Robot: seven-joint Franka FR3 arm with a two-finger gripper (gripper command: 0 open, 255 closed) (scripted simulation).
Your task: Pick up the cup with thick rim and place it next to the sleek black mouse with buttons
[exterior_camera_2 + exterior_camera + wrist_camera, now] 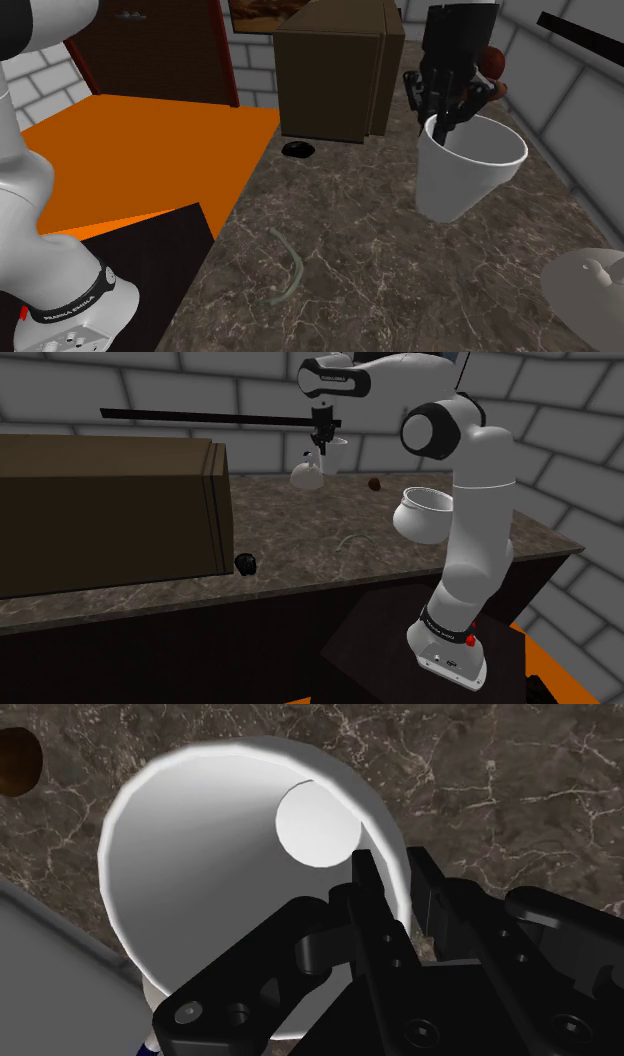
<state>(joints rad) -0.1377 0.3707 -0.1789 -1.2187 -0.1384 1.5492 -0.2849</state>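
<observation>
I'm gripping the white cup (200,854) by its rim. My gripper (397,874) is straddling the wall, one finger inside and one outside, and both are looking pressed against it. So I'm reading the grasp step as in hand and the carry as not yet done. The cup's base is hanging off the counter (400,290).

In the shoulder view the cup is hanging far back over the counter, near a white domed object (307,475). The black mouse (246,563) is lying well apart from it, near the front edge by the corner of the brown box (110,502).

The next move is calling for a carry toward the mouse, setting the cup down beside it, not on it.

The wrist view is giving the finger-on-rim contact. The shoulder view is giving the cup-to-mouse spread. The second exterior view is showing a green strip (290,265) lying on the counter nearer the stand.
</observation>
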